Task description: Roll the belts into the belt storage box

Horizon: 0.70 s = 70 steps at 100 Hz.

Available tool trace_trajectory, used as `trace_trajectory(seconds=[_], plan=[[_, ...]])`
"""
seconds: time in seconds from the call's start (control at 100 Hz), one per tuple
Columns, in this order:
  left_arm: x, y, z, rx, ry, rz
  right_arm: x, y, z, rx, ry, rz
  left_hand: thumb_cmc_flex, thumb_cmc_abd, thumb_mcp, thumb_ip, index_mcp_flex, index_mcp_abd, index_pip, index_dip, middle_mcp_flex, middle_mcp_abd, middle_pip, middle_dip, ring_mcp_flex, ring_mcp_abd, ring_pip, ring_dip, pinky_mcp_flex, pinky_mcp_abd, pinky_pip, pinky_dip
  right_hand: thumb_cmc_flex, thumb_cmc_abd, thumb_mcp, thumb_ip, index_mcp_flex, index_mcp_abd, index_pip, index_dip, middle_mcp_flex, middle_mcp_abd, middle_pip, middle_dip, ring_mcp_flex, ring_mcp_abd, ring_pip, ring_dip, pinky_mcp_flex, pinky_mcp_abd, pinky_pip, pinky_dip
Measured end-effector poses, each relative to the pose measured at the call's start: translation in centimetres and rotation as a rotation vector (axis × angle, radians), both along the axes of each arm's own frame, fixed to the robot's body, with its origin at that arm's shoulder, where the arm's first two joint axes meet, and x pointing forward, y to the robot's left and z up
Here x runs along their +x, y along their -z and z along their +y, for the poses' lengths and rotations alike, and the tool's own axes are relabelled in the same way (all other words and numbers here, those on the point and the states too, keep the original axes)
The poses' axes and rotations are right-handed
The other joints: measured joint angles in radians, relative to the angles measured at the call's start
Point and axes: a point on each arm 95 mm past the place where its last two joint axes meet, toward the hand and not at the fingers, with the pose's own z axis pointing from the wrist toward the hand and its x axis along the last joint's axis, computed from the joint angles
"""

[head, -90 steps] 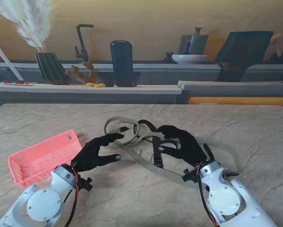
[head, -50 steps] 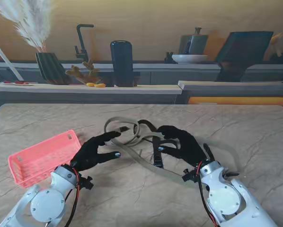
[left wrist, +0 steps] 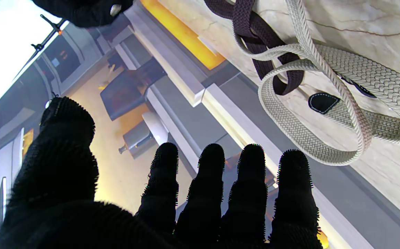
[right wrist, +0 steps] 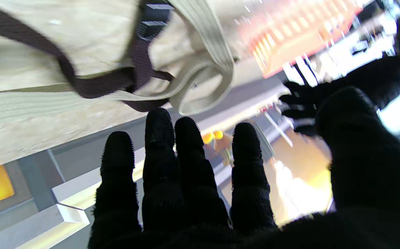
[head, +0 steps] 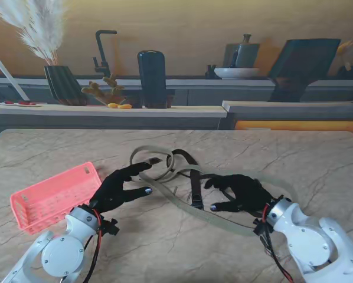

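A beige woven belt [head: 182, 203] and a dark brown belt [head: 195, 186] lie tangled in loops on the marble table [head: 318, 159] between my hands. The pink belt storage box [head: 49, 197] sits at the near left and holds nothing that I can see. My left hand [head: 120, 187] hovers open beside the beige loop [left wrist: 310, 103], fingers spread, holding nothing. My right hand [head: 238, 191] is open over the right part of the belts, fingers apart and empty. The right wrist view shows both belts [right wrist: 186, 69], blurred.
Beyond the table's far edge runs a counter with a dark vase [head: 63, 84], a black cylinder [head: 152, 78], a faucet [head: 101, 53] and a white bowl [head: 237, 73]. An orange panel [head: 300, 125] lies behind the table's right side.
My right hand has moved to the right and nearer to me, still over part of the dark belt, whose buckle end now lies uncovered. The left hand has barely shifted.
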Motion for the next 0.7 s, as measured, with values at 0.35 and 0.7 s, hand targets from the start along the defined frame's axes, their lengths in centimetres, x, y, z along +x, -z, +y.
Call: trace_trajectory(seconds=[0.35, 0.7], plan=[[0.2, 0.0, -0.3, 0.003, 0.018, 0.018, -2.3, 0.1, -4.1, -0.379, -0.070, -0.002, 0.011, 0.011, -0.020, 0.000, 0.011, 0.000, 0.000, 0.000, 0.013, 0.000, 0.001, 0.002, 0.029, 0.000, 0.010, 0.012, 0.000, 0.006, 0.015, 0.011, 0.008, 0.000, 0.000, -0.001, 0.063, -0.005, 0.029, 0.011, 0.044, -0.013, 0.031, 0.024, 0.010, -0.004, 0.064, 0.040, 0.013, -0.001, 0.012, 0.011], [0.4, 0.1, -0.3, 0.002, 0.024, 0.038, -2.6, 1.5, -5.2, -0.666, -0.126, -0.077, 0.012, 0.022, -0.043, 0.000, 0.013, 0.000, 0.000, 0.001, 0.036, 0.000, 0.005, 0.002, 0.039, 0.000, 0.023, 0.015, 0.009, 0.008, 0.028, 0.012, 0.039, -0.065, 0.128, -0.005, 0.074, -0.003, 0.032, 0.014, 0.062, -0.029, 0.143, 0.085, 0.021, -0.023, 0.224, 0.145, 0.054, -0.018, 0.073, 0.033]])
